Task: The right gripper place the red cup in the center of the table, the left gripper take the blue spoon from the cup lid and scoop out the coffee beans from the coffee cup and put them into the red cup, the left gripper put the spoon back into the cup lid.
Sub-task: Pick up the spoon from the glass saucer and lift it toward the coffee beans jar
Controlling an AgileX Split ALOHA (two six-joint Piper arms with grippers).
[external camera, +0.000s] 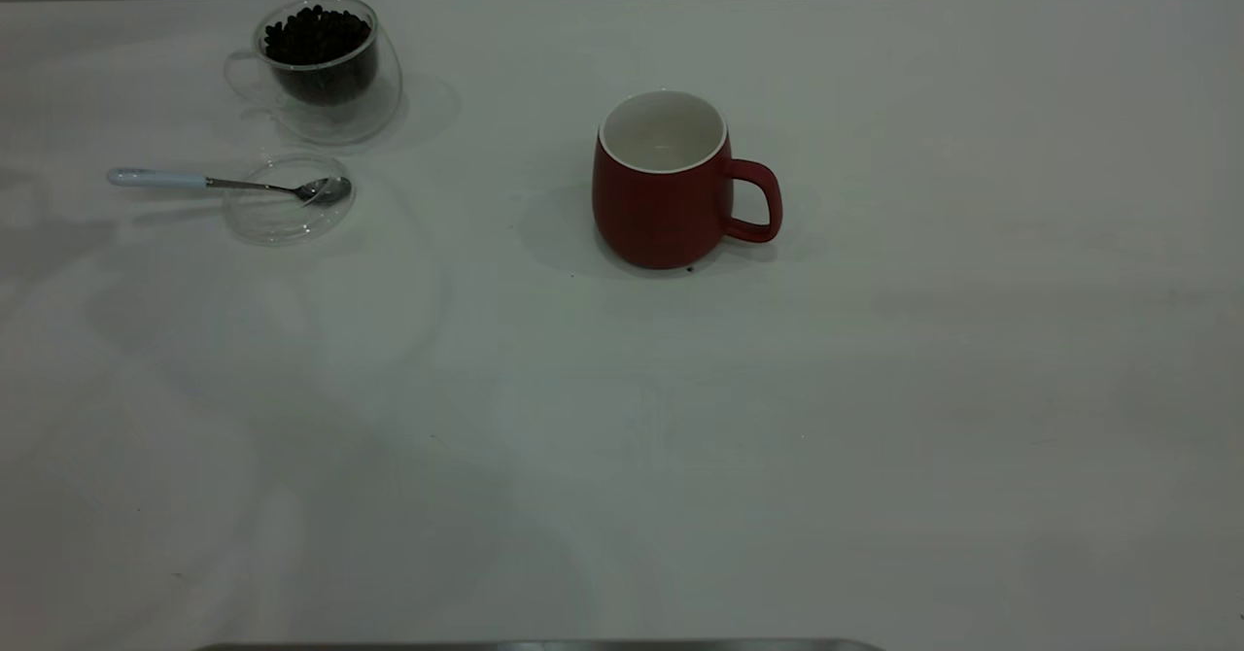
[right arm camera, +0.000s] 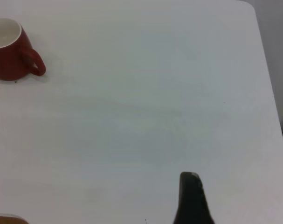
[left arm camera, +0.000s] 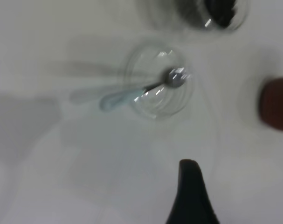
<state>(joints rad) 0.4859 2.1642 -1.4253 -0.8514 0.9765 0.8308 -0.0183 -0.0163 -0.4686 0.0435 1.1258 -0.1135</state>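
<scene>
White table (external camera: 875,418), red cup (external camera: 661,185) ctr.

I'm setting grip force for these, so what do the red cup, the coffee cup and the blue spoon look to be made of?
The red cup looks like matte-glazed ceramic: dull red outside, white inside. The coffee cup seems to be clear double-walled glass, since the coffee beans show through it. The blue spoon has a shiny, probably metal bowl and a pale handle, perhaps ceramic or plastic.

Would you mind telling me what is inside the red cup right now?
The red cup shows only its white inside, with no beans visible; the very bottom is hidden by the near wall.
</scene>
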